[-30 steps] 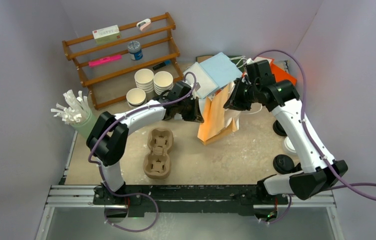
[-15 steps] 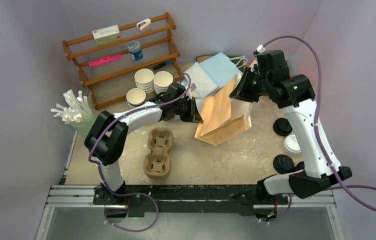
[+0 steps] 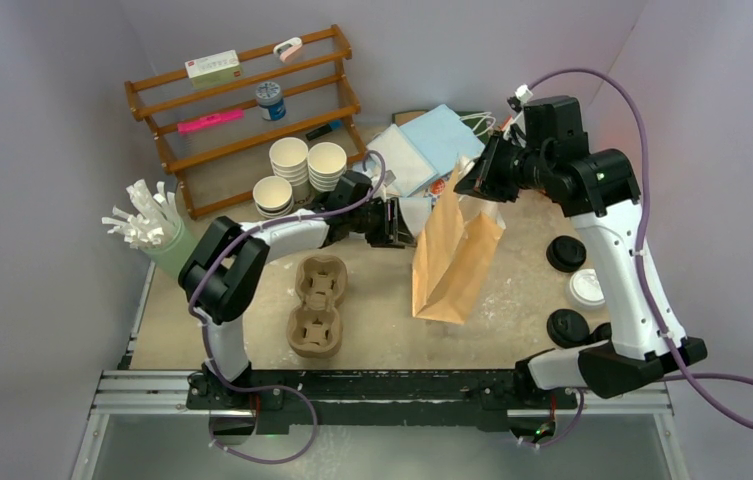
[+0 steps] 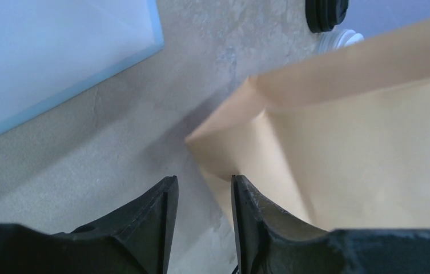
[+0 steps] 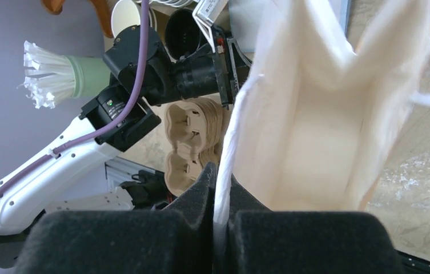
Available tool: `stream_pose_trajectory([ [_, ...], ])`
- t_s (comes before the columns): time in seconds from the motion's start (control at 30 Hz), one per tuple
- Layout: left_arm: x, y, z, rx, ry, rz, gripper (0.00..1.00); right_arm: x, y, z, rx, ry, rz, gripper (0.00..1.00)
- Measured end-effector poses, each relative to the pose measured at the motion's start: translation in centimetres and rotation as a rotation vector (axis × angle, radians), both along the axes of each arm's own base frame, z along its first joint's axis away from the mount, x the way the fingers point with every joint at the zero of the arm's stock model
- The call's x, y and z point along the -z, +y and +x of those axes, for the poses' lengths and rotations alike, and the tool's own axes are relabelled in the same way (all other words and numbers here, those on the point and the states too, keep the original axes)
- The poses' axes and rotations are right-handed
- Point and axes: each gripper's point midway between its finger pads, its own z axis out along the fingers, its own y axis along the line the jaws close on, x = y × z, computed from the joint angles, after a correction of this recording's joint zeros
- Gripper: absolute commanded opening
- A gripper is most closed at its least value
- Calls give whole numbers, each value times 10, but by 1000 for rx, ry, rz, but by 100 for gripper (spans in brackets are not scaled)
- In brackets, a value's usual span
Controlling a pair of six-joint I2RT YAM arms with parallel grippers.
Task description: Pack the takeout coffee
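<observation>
**Mia:** What is the right pincer [image 5: 221,177] doing?

**Ben:** It is clenching on the white twisted handle of the paper bag [image 3: 452,255]. The bag is hanging under it. I cannot tell if the bottom is touching the surface [image 3: 372,325].

**Mia:** And the left pincer [image 4: 202,185]?

**Ben:** Its fingers are standing apart, holding nothing. The bag is sitting just beside it.

**Mia:** Where is the coffee?

**Ben:** The paper cups [image 3: 289,158] are standing in stacks just behind the left pincer, well apart from the right one. None are showing inside the bag.

**Mia:** What should be happening now?

**Ben:** I am thinking the left pincer should be taking an edge and pulling gently, so the mouth is opening wide without tearing.

**Mia:** Anything in the way?

**Ben:** The pulp tray [image 3: 314,305] is lying near the left arm, and blue sheets [image 3: 442,135] are lying just behind the bag.
</observation>
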Motion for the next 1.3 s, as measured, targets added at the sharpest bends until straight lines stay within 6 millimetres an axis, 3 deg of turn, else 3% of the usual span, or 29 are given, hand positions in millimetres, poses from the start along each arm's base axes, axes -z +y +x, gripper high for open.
stream_pose_trajectory([
  [0.33,-18,-10,9,12,-71,-71,37,0,1,0,-20,-8,-7,0],
  [0.53,-7,0,6,11,-46,15,48,5,-3,7,-14,-21,-47,0],
  [0.67,-17,12,6,-3,-75,82,61,12,-8,16,-4,-39,-92,0],
  [0.8,-55,24,2,-31,-165,103,72,26,-10,20,-6,-39,-118,2],
  [0.93,-109,34,-7,-63,-275,78,87,40,-11,15,-15,-26,-119,16],
  [1.07,-149,47,-18,-106,-343,47,91,47,-6,7,-44,-24,-94,21],
  [1.2,-173,64,-25,-166,-392,38,93,48,5,3,-91,-27,-58,24],
  [1.3,-186,80,-30,-226,-426,42,94,44,14,3,-120,-43,-31,46],
])
